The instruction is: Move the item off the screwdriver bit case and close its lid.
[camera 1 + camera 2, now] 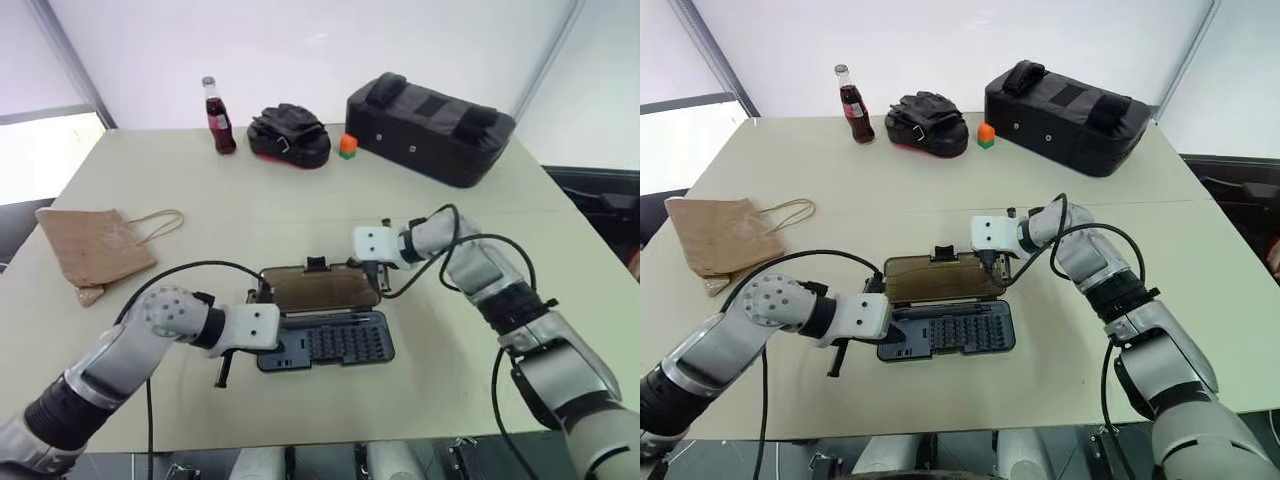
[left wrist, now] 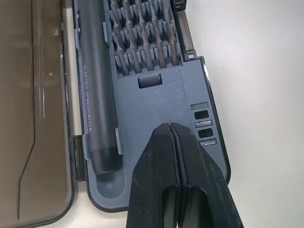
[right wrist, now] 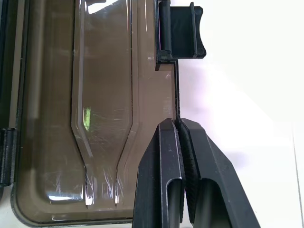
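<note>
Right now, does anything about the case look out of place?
Nothing stands out. The case is open, lid flat on the table, bits in rows, screwdriver in its slot.

Both arms bent inward, left claw [image 2: 170, 126] and right claw [image 3: 178, 122] low, fingers pressed together (tip against tip).

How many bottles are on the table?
1. The cola bottle stands upright near the far edge of the table, left of the black gloves. Another could hide behind the big black bag.

closed left hand [image 2: 172, 130] over open bit case [image 2: 156, 102].
</note>
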Robot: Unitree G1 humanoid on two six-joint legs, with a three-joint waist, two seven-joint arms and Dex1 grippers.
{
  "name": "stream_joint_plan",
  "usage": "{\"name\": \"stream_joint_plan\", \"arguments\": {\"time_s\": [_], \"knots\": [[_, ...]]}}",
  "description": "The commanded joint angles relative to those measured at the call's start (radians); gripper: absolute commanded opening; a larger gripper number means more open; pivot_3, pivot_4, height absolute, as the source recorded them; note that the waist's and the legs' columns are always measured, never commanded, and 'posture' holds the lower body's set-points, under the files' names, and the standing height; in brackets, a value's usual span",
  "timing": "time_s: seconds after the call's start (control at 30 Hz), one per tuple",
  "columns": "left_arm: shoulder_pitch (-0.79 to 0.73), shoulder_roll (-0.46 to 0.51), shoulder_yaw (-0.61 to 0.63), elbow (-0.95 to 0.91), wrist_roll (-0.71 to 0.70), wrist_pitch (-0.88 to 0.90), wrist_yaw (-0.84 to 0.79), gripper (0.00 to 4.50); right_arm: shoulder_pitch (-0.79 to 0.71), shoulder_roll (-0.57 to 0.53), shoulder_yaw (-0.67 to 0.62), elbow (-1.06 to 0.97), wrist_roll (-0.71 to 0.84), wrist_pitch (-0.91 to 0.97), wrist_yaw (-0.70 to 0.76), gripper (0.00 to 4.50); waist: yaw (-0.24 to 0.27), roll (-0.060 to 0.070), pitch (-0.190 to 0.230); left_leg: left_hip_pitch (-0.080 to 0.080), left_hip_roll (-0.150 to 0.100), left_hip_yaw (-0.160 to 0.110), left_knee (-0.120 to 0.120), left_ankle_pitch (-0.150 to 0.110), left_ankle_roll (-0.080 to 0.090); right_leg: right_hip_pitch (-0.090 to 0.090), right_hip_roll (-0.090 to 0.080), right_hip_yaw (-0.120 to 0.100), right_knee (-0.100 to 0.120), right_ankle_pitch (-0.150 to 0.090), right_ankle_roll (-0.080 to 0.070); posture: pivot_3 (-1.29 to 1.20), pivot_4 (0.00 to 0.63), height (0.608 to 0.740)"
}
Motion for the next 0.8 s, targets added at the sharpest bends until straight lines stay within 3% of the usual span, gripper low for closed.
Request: {"name": "stream_joint_plan", "arguments": {"time_s": [0.03, 0.37, 0.63, 0.8], "knots": [[0.0, 0.001, -0.027, 0.047, 0.024, 0.012, -0.003, 0.0, 0.014, -0.05, -0.084, -0.118, -0.003, 0.08, -0.038, 0.06, 0.001, 0.0, 0.0, 0.0, 0.0, 0.0, 0.0, 0.0, 0.0, 0.0, 0.0, 0.0, 0.0, 0.0, 0.0, 0.0, 0.15, 0.74], [-0.003, -0.006, -0.02, 0.054, 0.027, -0.007, 0.016, 0.0, 0.101, -0.079, -0.132, -0.376, 0.013, 0.265, -0.059, 0.06, -0.002, 0.0, 0.001, -0.002, 0.0, 0.0, -0.001, 0.0, 0.0, -0.001, 0.0, 0.0, -0.003, 0.0, 0.0, 0.0, 0.15, 0.74], [-0.047, -0.065, 0.027, 0.047, -0.003, -0.064, 0.063, 0.0, 0.145, -0.107, -0.151, -0.479, 0.031, 0.345, -0.077, 0.06, -0.001, -0.003, 0.007, -0.005, 0.0, 0.0, -0.001, 0.0, 0.0, -0.002, 0.0, -0.001, -0.007, 0.0, 0.001, 0.0, 0.15, 0.74], [-0.072, -0.069, 0.071, 0.034, -0.048, -0.069, 0.049, 0.0, 0.156, -0.119, -0.152, -0.504, 0.041, 0.368, -0.087, 0.06, -0.002, -0.004, 0.008, -0.021, 0.0, 0.0, 0.0, 0.0, 0.0, -0.018, 0.0, -0.001, -0.005, 0.003, 0.004, 0.0, 0.15, 0.74]]}}
